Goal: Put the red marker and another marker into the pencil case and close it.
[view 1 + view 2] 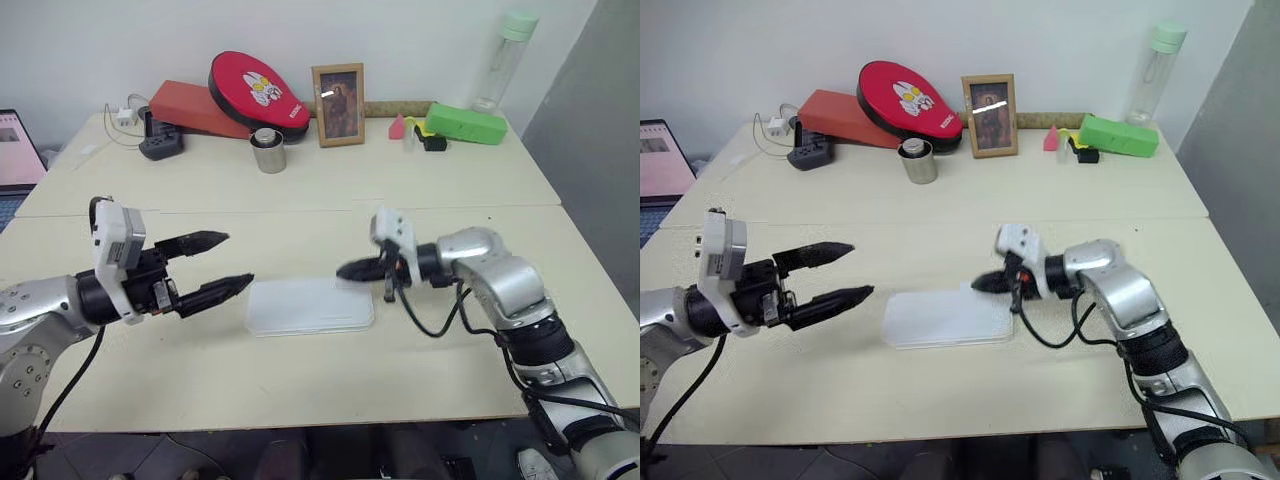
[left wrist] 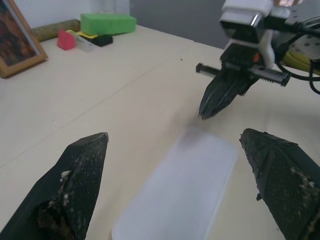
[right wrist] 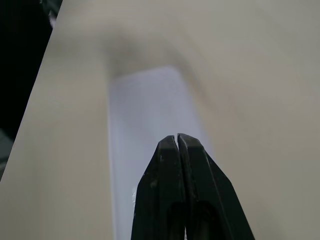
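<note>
**benchbot_op:** Here's where I've got it mid-move. Nearest me, the pencil case lies flat on the tabletop, lid down as far as I can see, long side running left to right. My left gripper is just off its left end, fingers spread wide apart and nothing between them, pointing in toward the case. My right gripper is at the case's far right corner with its fingers pressed together on nothing; the tip hangs above the lid without touching it.

**tinkerer42:** Why closed on the right?

**benchbot_op:** My guess is that shut fingers make a decent poker for pressing a lid down, and the open left one is placed to steady the case if it slides.

**tinkerer42:** And the markers?

**benchbot_op:** Can't spot the red marker or the purple one, so I'd judge they're inside, but the lid hides that. Farther back it's just clutter: a metal cup, a picture frame, a red pad, a green box and a bottle by the wall.
</note>
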Action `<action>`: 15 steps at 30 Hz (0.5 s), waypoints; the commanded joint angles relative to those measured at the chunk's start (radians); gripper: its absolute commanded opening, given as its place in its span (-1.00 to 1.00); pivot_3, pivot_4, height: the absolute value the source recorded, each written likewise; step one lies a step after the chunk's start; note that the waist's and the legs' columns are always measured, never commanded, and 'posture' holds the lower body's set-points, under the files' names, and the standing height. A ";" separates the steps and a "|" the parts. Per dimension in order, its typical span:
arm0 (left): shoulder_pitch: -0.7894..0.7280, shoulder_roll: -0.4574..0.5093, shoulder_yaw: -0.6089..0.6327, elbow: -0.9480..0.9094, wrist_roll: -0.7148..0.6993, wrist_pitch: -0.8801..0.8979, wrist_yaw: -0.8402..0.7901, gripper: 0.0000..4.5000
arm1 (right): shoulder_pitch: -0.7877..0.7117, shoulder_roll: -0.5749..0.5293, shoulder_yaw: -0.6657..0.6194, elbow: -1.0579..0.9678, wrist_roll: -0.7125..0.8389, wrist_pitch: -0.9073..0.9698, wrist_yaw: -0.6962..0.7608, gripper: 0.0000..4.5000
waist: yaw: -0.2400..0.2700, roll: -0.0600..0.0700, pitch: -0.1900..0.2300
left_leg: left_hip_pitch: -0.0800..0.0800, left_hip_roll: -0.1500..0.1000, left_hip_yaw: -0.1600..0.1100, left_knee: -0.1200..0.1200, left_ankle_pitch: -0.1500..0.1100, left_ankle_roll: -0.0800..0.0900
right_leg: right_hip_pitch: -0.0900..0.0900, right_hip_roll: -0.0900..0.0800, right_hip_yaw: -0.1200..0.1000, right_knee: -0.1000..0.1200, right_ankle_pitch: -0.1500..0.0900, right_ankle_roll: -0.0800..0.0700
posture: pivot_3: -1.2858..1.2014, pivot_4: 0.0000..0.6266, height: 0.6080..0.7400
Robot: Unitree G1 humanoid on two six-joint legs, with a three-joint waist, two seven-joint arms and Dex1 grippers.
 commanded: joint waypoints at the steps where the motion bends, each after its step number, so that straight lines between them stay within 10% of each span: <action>1: -0.061 -0.029 -0.012 0.069 0.072 -0.020 0.116 1.00 | 0.022 -0.017 -0.123 0.001 0.026 -0.011 -0.101 -0.78 | 0.000 0.000 0.000 | 0.000 0.000 0.000 0.000 0.000 0.000 | 0.000 0.000 0.000 0.000 0.000 0.000 | 0.03 -0.52 1.00; 15: -0.106 -0.090 -0.031 0.435 0.345 -0.233 0.223 1.00 | 0.190 -0.122 -0.341 -0.016 0.084 0.005 -0.268 0.75 | -0.003 0.000 0.000 | 0.000 0.000 0.002 0.000 0.000 0.000 | -0.001 0.000 0.001 0.000 0.000 0.000 | 0.03 -0.52 1.00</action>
